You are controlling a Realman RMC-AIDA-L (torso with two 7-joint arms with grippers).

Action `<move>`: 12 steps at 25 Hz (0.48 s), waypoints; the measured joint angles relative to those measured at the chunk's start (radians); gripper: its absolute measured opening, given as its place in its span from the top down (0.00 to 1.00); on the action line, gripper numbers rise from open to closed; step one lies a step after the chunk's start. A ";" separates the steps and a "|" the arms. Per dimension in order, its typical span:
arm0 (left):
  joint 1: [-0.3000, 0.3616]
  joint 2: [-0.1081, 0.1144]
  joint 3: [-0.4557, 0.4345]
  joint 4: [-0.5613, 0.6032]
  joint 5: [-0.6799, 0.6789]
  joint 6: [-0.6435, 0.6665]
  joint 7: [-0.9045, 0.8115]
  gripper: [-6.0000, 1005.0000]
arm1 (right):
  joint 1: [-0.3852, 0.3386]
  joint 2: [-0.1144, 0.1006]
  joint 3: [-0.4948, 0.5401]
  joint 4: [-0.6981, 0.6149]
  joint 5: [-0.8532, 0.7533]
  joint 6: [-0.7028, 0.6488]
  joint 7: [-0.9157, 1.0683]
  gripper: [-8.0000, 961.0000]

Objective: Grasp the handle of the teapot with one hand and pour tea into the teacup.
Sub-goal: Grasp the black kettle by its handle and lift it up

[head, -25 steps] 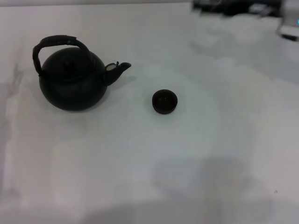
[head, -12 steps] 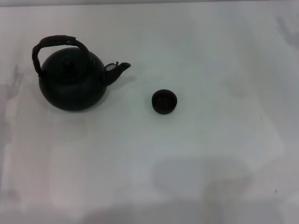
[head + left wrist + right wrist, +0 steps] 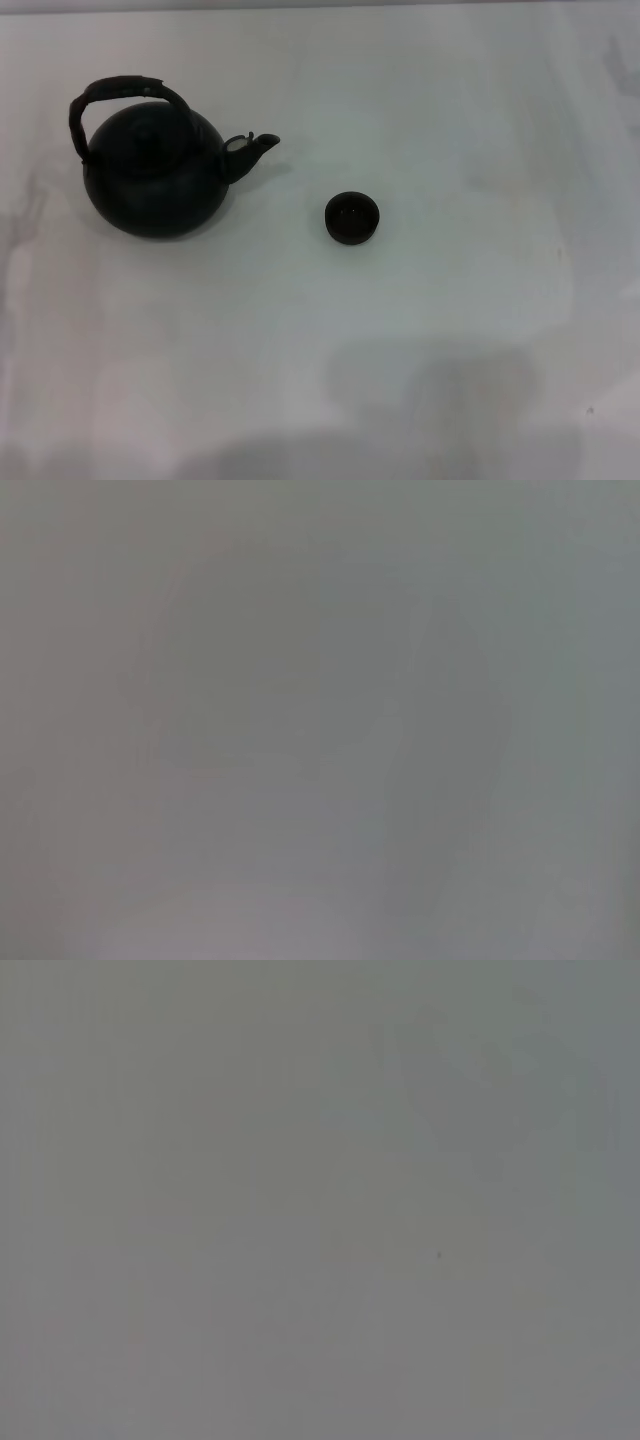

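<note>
The round black teapot stands upright on the white table at the left, its lid on and its short spout pointing right. Its thick black arched handle rises over the top. The small black teacup stands to the right of the spout, a short gap away. Neither gripper shows in the head view. Both wrist views show only a plain grey surface.
The white table spreads out on all sides of the teapot and teacup. Soft shadows lie along the table's near edge.
The dark blurred things at the top right a second ago have left the view. The teapot and teacup have not moved.
</note>
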 joint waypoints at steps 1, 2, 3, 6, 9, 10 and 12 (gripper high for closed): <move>0.015 0.000 0.000 0.004 0.009 0.011 -0.001 0.13 | 0.002 -0.001 0.000 -0.002 0.000 0.003 0.001 0.13; 0.031 0.000 0.000 0.008 0.018 0.016 -0.001 0.13 | 0.003 -0.002 0.000 -0.005 0.000 0.005 0.002 0.13; 0.046 0.001 0.000 0.012 0.026 0.020 -0.002 0.13 | 0.005 -0.002 0.000 -0.008 0.000 0.007 0.004 0.13; 0.091 0.001 0.000 0.014 0.072 0.039 -0.003 0.13 | 0.010 -0.004 0.001 -0.017 0.000 0.026 0.007 0.13; 0.126 -0.001 0.000 0.020 0.141 0.073 -0.003 0.13 | 0.017 -0.005 0.008 -0.019 -0.001 0.052 0.006 0.13; 0.137 0.000 0.000 0.026 0.169 0.082 -0.004 0.13 | 0.018 -0.005 0.010 -0.022 -0.001 0.056 0.005 0.13; 0.148 0.001 0.003 0.031 0.201 0.091 -0.006 0.13 | 0.019 -0.006 0.012 -0.027 -0.002 0.065 0.004 0.13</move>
